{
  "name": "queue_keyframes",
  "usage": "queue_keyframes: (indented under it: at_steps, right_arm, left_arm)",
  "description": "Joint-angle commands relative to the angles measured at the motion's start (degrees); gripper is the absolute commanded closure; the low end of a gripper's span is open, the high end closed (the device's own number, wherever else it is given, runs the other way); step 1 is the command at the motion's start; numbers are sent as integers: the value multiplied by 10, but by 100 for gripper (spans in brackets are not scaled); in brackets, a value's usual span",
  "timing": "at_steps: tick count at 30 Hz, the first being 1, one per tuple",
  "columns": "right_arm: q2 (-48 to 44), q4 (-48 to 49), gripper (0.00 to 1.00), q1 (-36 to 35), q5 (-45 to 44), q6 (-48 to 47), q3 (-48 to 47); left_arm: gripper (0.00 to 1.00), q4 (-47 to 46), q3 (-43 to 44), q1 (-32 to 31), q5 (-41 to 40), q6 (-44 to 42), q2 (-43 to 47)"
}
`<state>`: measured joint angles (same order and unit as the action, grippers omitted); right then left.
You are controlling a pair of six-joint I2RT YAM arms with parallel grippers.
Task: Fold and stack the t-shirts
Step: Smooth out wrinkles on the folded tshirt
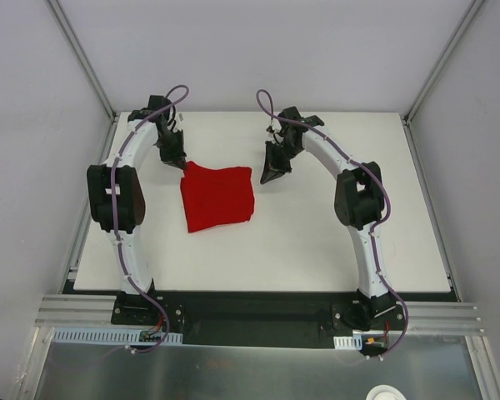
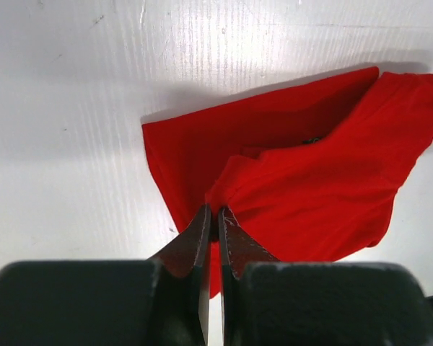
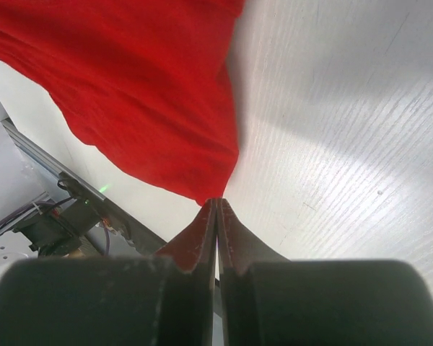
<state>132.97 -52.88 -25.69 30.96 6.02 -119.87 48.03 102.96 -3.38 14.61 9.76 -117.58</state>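
Top external: left hand (image 1: 183,164) pinches shut on the part-folded t-shirt (image 1: 219,198) at its far left corner, right hand shut and empty just off its far right corner, more folding likely ahead.

No readable text, label, brand, number or sign shows on anything in view.

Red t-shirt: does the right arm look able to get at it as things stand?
Likely yes: the right gripper is shut and empty, close beside what looks like a corner of the red t-shirt, with nothing in the way.
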Motion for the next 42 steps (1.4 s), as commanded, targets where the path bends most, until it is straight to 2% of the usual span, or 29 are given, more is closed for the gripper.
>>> queue_keyframes:
  at_steps: [1,13,22,25,26,28,30,31,33,35,42]
  right_arm:
    - [-10,1,96,0,17,3,-2]
    - [-4,1,96,1,22,4,-3]
    - [3,-6,96,0,17,4,3]
    - [24,-44,95,0,-35,4,-20]
    - [33,-59,94,2,-71,0,-46]
    - [55,-86,85,4,-92,-2,-69]
    - [65,-87,72,9,-87,0,-79]
    - [68,-80,69,9,-85,0,-81]
    - [68,-47,64,12,-15,-3,-62]
    - [68,12,62,13,59,2,-55]
    - [62,90,53,17,99,39,-98]
  left_arm:
    - [100,0,-19,-1,-37,-16,17]
    - [100,0,-92,0,-56,3,-10]
    - [100,-5,-51,4,-70,-11,-9]
    - [100,0,-48,7,-70,-9,-20]
    - [100,0,-49,7,-70,-10,-21]
    - [100,0,-50,7,-67,-12,-25]
    - [100,0,-50,7,-68,-13,-24]
    - [100,1,-49,8,-69,-12,-23]
    - [100,2,-49,8,-66,-14,-21]
    - [100,3,-48,8,-63,-15,-20]
    - [100,7,-50,8,-55,-12,-20]
